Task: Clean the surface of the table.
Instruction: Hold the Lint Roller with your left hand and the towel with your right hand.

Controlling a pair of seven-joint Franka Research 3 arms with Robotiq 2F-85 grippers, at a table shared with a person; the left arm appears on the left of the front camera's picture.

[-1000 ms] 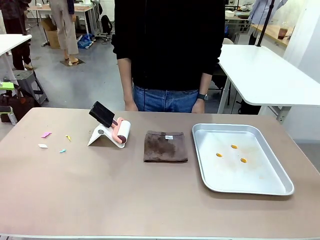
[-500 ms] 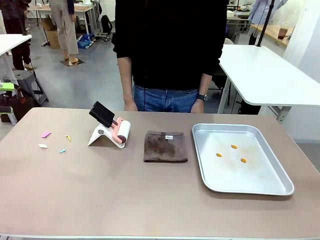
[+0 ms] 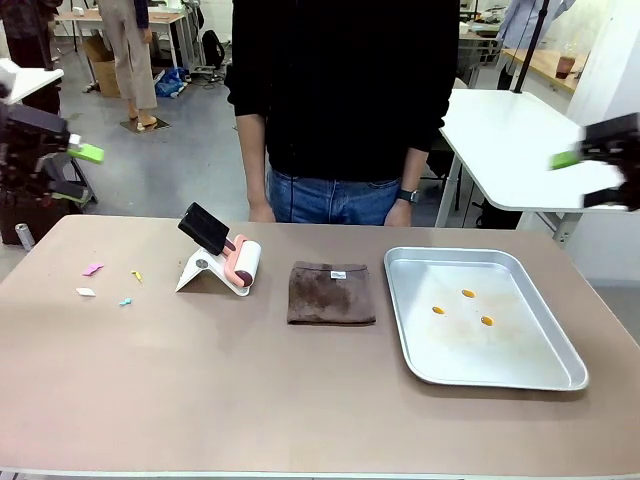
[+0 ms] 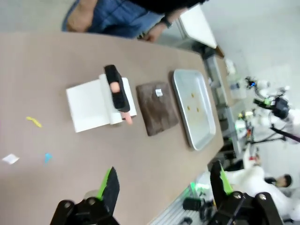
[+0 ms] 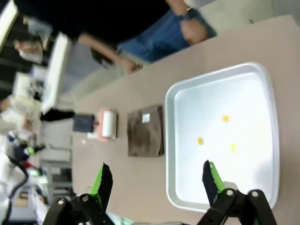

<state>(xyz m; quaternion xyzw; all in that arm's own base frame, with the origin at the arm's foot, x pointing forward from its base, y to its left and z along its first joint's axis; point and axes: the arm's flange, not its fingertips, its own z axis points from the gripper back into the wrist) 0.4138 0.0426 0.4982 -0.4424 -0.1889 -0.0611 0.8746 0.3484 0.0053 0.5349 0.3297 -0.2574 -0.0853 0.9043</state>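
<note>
One large rectangular beige-brown table (image 3: 300, 410) spanned the foreground, with small coloured paper scraps (image 3: 92, 268) dotting its left end near a pink lint roller (image 3: 243, 264) on a white stand. The left gripper (image 4: 165, 183) and right gripper (image 5: 157, 180) hovered above its ends, fingers spread and empty (both well clear). A hasty sweep might flick the scraps onto the floor.

Front cam sits at the counter's (image 3: 300, 400) near edge, facing the person (image 3: 345, 90) across it. Both wrist cams hang high, rolled sideways, looking down. All three share the tray (image 3: 520, 345) and brown cloth (image 3: 331, 293).
</note>
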